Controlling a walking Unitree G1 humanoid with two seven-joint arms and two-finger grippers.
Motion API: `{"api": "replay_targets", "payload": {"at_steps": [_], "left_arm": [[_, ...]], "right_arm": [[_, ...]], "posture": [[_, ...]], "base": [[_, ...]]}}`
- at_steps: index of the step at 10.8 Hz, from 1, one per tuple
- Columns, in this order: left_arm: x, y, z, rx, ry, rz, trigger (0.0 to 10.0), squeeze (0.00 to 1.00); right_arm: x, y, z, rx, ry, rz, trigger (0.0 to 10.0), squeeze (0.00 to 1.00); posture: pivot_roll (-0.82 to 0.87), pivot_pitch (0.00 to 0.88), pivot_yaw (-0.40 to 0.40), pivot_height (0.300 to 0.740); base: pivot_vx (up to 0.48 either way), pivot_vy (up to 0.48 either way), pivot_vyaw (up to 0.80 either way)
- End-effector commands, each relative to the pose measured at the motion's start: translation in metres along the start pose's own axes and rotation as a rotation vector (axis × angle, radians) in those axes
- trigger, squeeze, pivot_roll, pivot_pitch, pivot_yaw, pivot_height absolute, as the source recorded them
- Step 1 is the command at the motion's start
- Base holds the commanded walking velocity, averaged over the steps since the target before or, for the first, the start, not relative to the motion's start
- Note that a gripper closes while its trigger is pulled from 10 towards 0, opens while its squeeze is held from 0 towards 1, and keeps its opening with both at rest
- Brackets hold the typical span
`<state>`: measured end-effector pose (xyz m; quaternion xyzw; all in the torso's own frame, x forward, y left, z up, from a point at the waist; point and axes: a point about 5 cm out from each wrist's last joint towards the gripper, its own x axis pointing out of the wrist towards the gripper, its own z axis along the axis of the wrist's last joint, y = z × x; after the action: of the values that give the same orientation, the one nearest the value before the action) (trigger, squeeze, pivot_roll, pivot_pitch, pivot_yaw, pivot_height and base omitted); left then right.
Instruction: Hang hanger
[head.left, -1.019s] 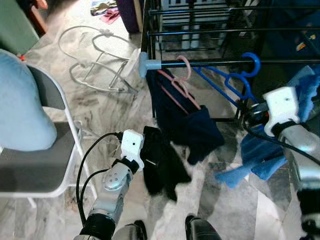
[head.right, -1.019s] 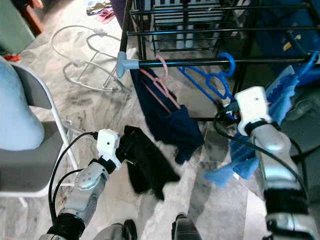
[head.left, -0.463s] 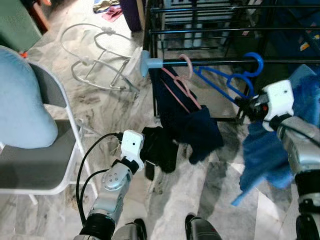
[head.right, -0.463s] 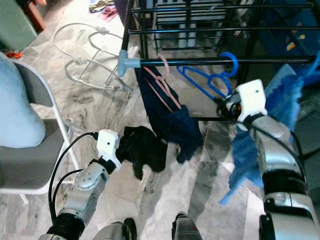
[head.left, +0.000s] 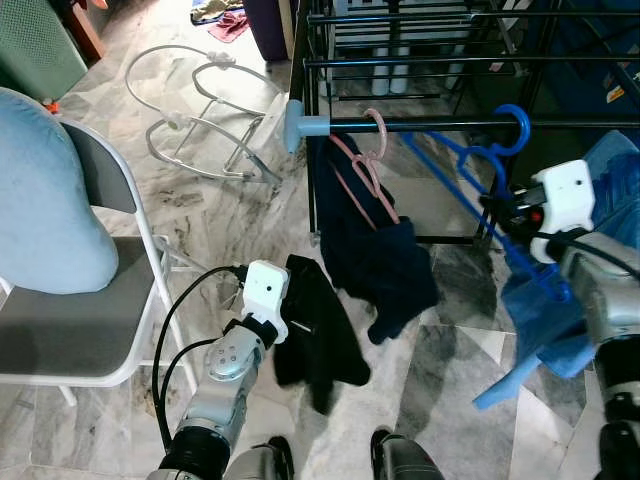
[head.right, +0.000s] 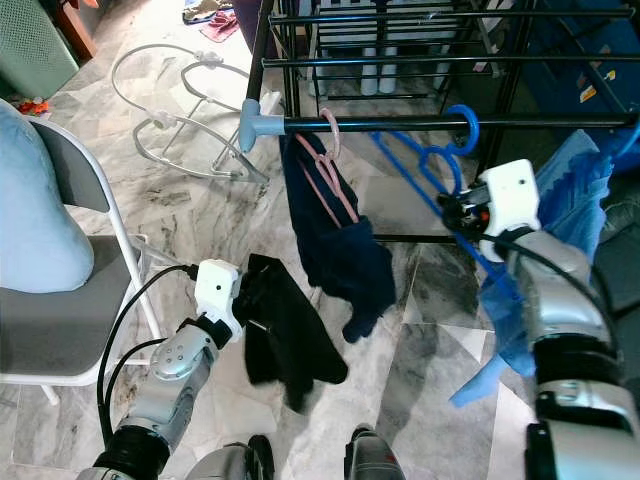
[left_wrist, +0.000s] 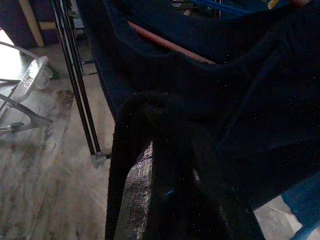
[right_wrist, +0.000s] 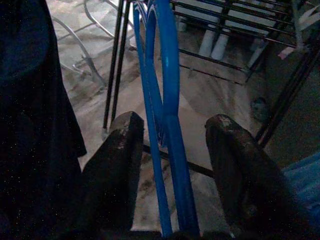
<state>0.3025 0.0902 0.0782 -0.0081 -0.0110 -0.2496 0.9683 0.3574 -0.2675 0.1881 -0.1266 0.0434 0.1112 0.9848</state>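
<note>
Left arm: bent at the elbow, forearm reaching forward and low, well below the drying rack's rail (head.left: 420, 125).
Left gripper (left_wrist: 172, 190): fingers clamped on a black garment (head.left: 315, 330), which hangs down from them.
Right arm: raised, wrist just under the rail's right part.
Right gripper (right_wrist: 170, 150): fingers spread, one each side of the blue hanger (right_wrist: 167, 100), not touching it.
</note>
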Motion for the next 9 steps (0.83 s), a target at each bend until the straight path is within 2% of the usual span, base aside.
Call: {"api": "replay_targets", "payload": {"at_steps": [1, 9], "left_arm": [[0.0005, 0.0001, 0.0, 0.005, 0.004, -0.005, 10.0, 0.0], [0.0001, -0.0028, -0.0033, 0.012, 0.023, -0.004, 10.0, 0.0]], "right_arm": [[0.0008, -0.0012, -0.0011, -0.001, 0.021, 0.009, 0.0, 0.0], [-0.0005, -0.0042, -0.0075, -0.013, 0.039, -0.046, 0.0, 0.0]], "posture": [[-0.17, 0.236, 0.091, 0.74], [-0.18, 0.24, 0.09, 0.74]], "base": [[0.0, 0.0, 0.0], [0.0, 0.0, 0.0]]}}
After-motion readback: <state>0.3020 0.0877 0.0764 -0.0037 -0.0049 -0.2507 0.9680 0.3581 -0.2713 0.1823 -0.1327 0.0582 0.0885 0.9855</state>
